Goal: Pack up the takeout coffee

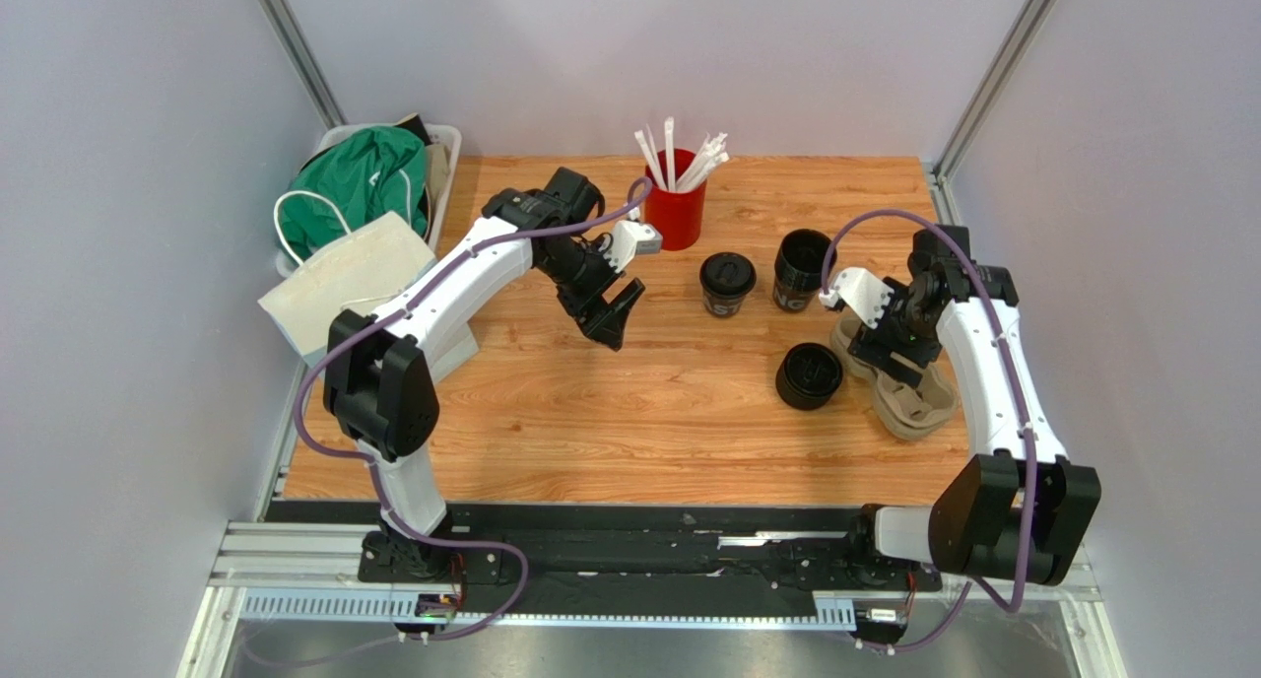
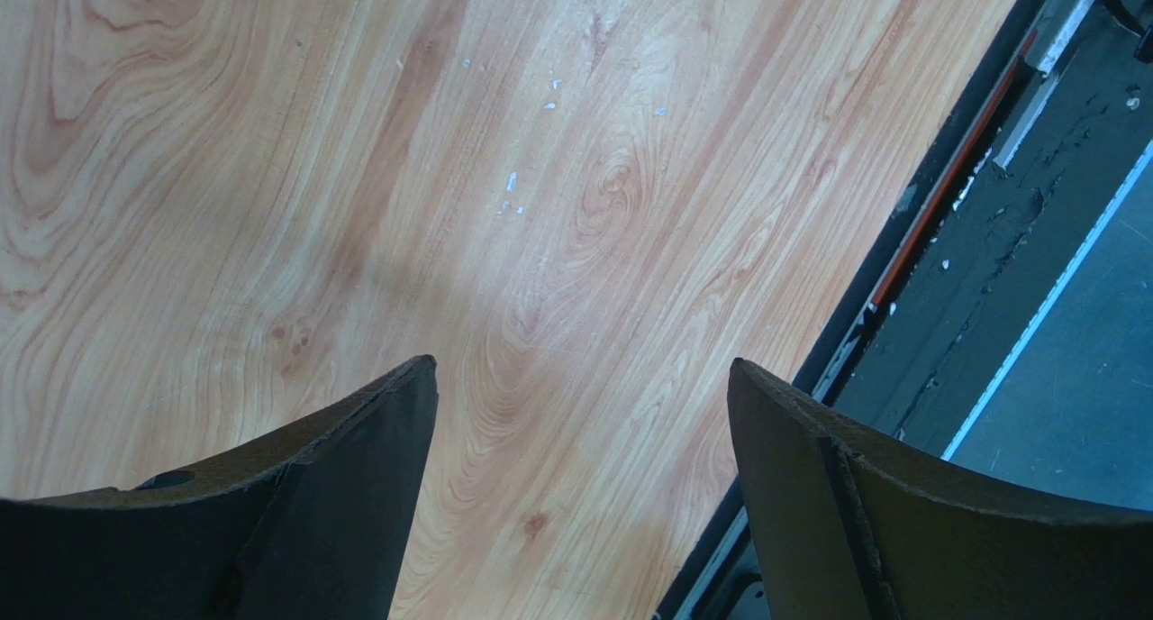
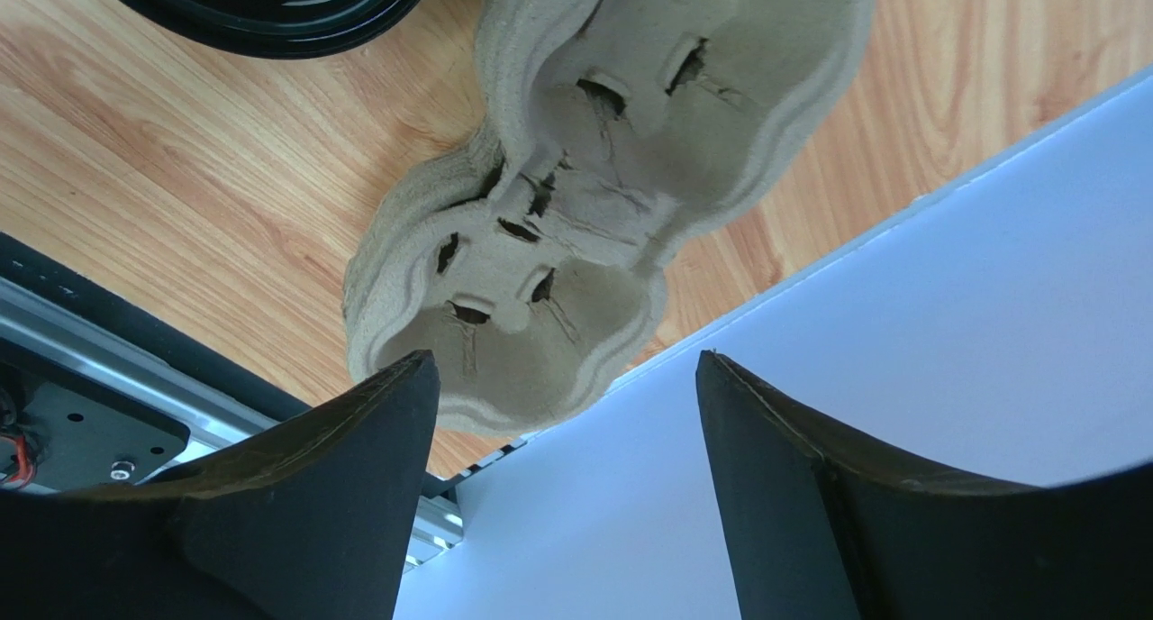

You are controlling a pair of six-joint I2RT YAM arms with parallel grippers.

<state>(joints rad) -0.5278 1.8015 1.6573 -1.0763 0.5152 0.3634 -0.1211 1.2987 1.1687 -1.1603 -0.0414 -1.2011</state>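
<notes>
Three black takeout coffee cups stand on the wooden table in the top view: one (image 1: pixel 727 282) at centre back, one (image 1: pixel 802 269) to its right, one (image 1: pixel 810 375) nearer the front. The brown pulp carrier (image 1: pixel 910 400) lies at the right edge with both slots empty. It also shows in the right wrist view (image 3: pixel 596 201), beside the rim of a black cup (image 3: pixel 271 5). My right gripper (image 1: pixel 893 362) hovers over the carrier, open and empty (image 3: pixel 569 377). My left gripper (image 1: pixel 610 318) is open and empty over bare wood (image 2: pixel 582 377), left of the cups.
A red cup of white straws (image 1: pixel 674 213) stands at the back centre, just behind my left wrist. A bin with a green bag (image 1: pixel 363 176) and a white bag (image 1: pixel 348 272) sit at the table's left edge. White walls enclose the sides; the right wall (image 3: pixel 880 377) is close to the carrier.
</notes>
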